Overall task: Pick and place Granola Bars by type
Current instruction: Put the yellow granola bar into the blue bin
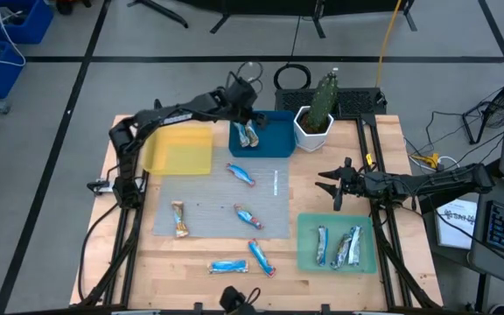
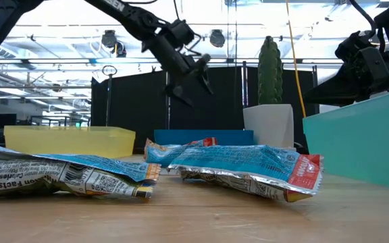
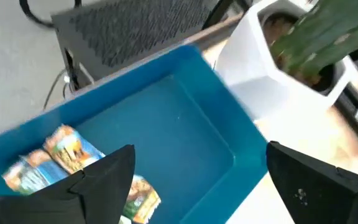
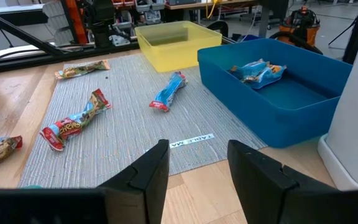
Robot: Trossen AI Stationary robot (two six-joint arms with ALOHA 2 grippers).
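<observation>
Two crinkled granola bars (image 2: pixel 248 165) fill the front of the low view, lying flat on the wooden tabletop (image 1: pixel 383 284) at its near edge. From above, more bars are spread over the grey mat (image 1: pixel 221 206): one near the mat's far edge (image 1: pixel 241 174), one at its centre (image 1: pixel 248 216), and a brownish one (image 1: pixel 179 219) toward the left side. Two more lie on bare wood in front of the mat (image 1: pixel 228 266), close to each other. The green tray (image 1: pixel 304 254) at the front right holds three bars (image 1: pixel 338 248) side by side.

At the back, the blue tray (image 1: pixel 278 140) holds two bars (image 1: pixel 249 134) together at its left end. The left pincer (image 1: pixel 245 103) hangs above that tray with its fingers (image 3: pixel 98 180) spread wide and nothing between them; the two bars lie in the tray beneath it, apart from the fingers. The yellow tray (image 1: pixel 182 150) sits just left of the blue one, and a white pot with a cactus (image 1: pixel 316 118) stands just right of it.

The right pincer (image 1: pixel 338 185) waits over the bare tabletop right of the mat, between the pot and the green tray, its fingers (image 4: pixel 148 171) parted and gripping nothing. The bars on the mat are well apart from it.
</observation>
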